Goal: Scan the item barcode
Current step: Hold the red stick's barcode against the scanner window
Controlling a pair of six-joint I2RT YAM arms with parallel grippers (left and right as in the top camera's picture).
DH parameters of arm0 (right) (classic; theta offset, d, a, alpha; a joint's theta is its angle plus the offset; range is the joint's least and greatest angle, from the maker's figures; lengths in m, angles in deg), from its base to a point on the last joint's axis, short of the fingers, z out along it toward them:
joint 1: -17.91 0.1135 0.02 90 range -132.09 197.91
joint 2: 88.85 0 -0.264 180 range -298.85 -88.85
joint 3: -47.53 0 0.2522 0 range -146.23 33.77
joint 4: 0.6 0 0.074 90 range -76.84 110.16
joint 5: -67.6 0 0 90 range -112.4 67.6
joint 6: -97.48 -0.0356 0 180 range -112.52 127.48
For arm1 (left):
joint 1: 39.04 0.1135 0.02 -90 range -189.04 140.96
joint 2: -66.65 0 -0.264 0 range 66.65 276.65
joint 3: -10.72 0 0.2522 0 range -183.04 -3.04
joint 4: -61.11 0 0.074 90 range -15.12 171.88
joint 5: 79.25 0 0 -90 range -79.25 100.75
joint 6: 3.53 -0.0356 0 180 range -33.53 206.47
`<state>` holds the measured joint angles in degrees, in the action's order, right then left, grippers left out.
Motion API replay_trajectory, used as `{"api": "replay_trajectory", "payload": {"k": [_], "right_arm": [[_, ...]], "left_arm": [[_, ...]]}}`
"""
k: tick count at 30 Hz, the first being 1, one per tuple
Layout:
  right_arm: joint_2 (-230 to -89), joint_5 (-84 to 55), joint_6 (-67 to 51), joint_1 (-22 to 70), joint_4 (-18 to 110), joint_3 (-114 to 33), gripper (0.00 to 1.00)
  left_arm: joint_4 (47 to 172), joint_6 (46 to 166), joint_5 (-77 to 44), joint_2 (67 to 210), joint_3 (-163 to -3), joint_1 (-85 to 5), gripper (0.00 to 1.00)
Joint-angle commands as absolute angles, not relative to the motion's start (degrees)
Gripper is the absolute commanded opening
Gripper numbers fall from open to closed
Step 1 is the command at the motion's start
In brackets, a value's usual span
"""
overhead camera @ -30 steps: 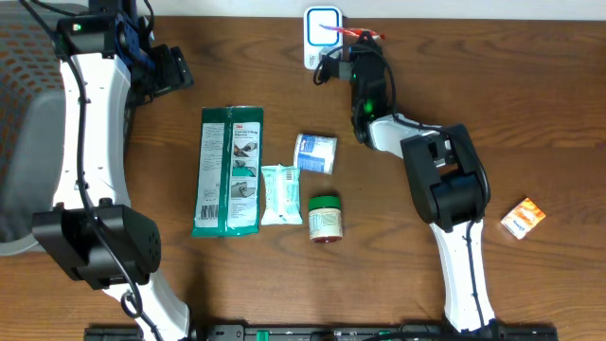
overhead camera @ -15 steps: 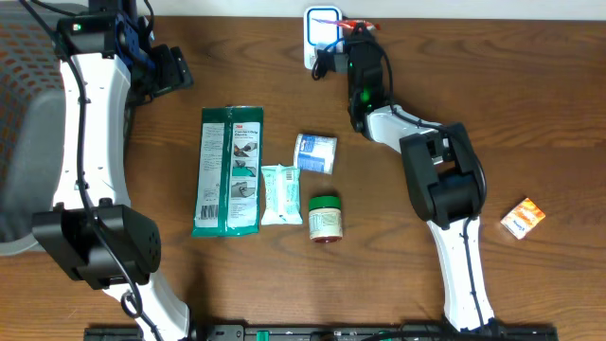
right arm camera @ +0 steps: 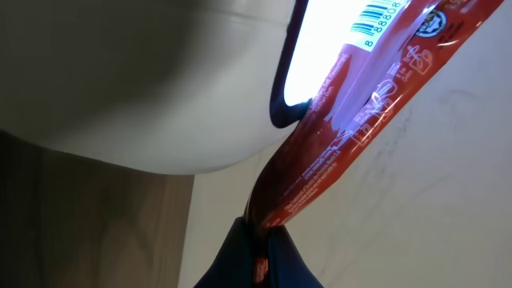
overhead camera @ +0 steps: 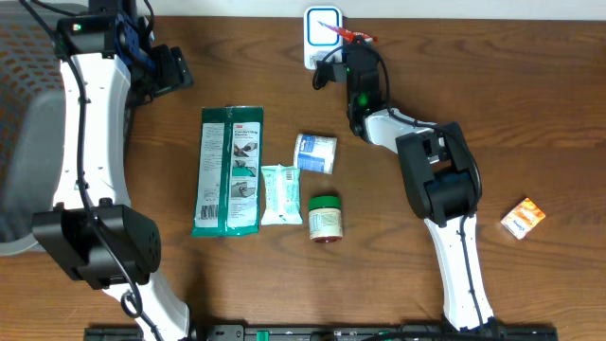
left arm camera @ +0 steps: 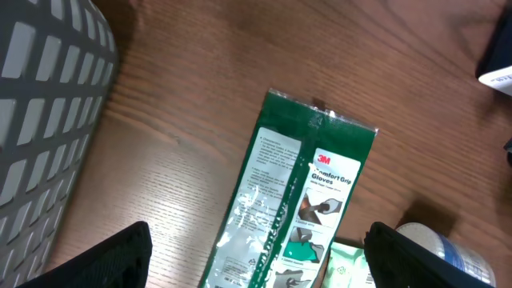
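Most of the job looks done to me. The right gripper (right arm camera: pixel 260 240) is pressed together, pinching the tail of the red packet (right arm camera: pixel 352 120) and holding it at the scanner (overhead camera: pixel 323 28) on the far edge of the table (overhead camera: pixel 530 114). The barcode (right arm camera: pixel 382 20) sits right by the lit window (right arm camera: pixel 316 48). What's left, I reckon, is getting the read confirmed and setting the packet down. The left gripper (overhead camera: pixel 170 68) is spread wide and empty at far left, near the glove pack (overhead camera: pixel 228 170).

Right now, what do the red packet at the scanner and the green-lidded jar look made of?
The red packet: probably thin glossy plastic film; it shines and wrinkles. The green-lidded jar: maybe plastic or glass, with a printed label; too small to tell.
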<state>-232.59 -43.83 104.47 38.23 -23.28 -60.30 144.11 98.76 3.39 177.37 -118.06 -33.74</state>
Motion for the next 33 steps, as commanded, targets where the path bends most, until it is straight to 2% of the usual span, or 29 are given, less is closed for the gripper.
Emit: {"api": "replay_trajectory", "payload": {"k": [1,19,29,33], "right_arm": [[-233.4,-43.1,107.8,38.2,-22.6,-61.1,0.01],[-233.4,-42.7,106.9,38.6,-22.6,-61.1,0.01],[-232.9,-42.4,86.7,38.6,-33.8,-61.1,0.01],[-230.4,-42.9,76.5,38.6,-33.9,-61.1,0.01]], "left_arm": [[144.4,99.7,3.7,175.4,-117.6,-33.5,0.84],[144.4,99.7,3.7,175.4,-117.6,-33.5,0.85],[144.4,99.7,3.7,175.4,-117.6,-33.5,0.84],[144.4,99.7,3.7,175.4,-117.6,-33.5,0.84]]}}
